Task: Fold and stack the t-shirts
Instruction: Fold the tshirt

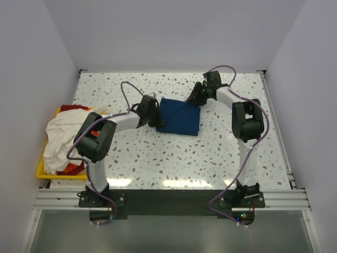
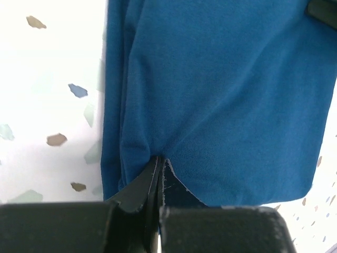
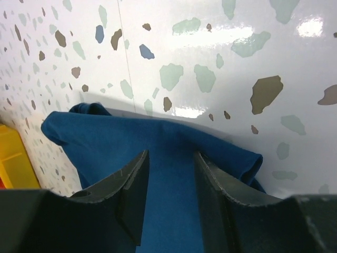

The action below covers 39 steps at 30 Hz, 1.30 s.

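A navy blue t-shirt [image 1: 179, 117] lies folded into a rectangle at the middle of the table. My left gripper [image 1: 159, 122] is at its left edge and is shut on the cloth. In the left wrist view the blue t-shirt [image 2: 226, 95] puckers where the left gripper [image 2: 159, 158] pinches it. My right gripper [image 1: 192, 100] hovers at the shirt's far right corner. There the right gripper [image 3: 171, 158] stands open over the blue t-shirt [image 3: 105, 137], the cloth showing between the jaws. A cream-white t-shirt [image 1: 60, 134] and a red one [image 1: 71, 108] are heaped in the bin.
A yellow plastic bin [image 1: 45, 171] sits at the table's left edge, with cloth spilling over its rim; its corner [image 3: 13, 158] shows in the right wrist view. White walls close in the speckled table [image 1: 158, 163] on three sides.
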Motion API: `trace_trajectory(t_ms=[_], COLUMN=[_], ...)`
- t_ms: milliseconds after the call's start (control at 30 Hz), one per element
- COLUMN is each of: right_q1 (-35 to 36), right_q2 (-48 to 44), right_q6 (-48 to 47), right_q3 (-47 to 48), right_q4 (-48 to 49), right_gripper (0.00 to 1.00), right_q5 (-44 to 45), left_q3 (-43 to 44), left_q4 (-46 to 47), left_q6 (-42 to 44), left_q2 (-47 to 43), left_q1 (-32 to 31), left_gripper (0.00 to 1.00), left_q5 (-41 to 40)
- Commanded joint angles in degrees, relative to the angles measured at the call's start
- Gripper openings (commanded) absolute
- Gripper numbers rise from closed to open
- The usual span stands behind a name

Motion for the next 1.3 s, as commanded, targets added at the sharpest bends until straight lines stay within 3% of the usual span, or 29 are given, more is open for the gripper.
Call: trace_trajectory(t_ms=[0, 200, 333, 633, 1033, 1267], right_q1=[-0.1, 0.1, 1.2, 3.9, 2.7, 0.7], right_q2=[-4.1, -11.9, -18.2, -30.2, -30.5, -33.4], right_q6=[-0.6, -0.3, 0.9, 5.4, 9.7, 9.7], right_q3=[2.0, -1.7, -11.1, -30.4, -48.2, -52.0], right_q4=[0.6, 1.1, 3.7, 12.7, 21.7, 22.2], right_gripper=[0.43, 0.44, 0.44, 0.44, 0.42, 0.41], right_q5=[-0.9, -0.7, -1.9, -6.9, -9.8, -9.4], left_q3=[0.7, 0.9, 5.6, 15.8, 23.1, 22.9], left_q4=[-4.1, -3.6, -5.7, -5.0, 1.0, 1.8], left_q6=[-0.7, -2.6, -0.8, 2.0, 2.5, 2.6], left_q2=[-3.2, -5.8, -6.1, 2.4, 17.5, 16.5], left_q1=[-1.6, -2.9, -2.5, -0.2, 6.7, 7.3], left_gripper=[0.0, 0.0, 0.0, 0.0, 0.0, 0.0], left_q5=[0.6, 0.2, -2.5, -3.0, 3.3, 5.8])
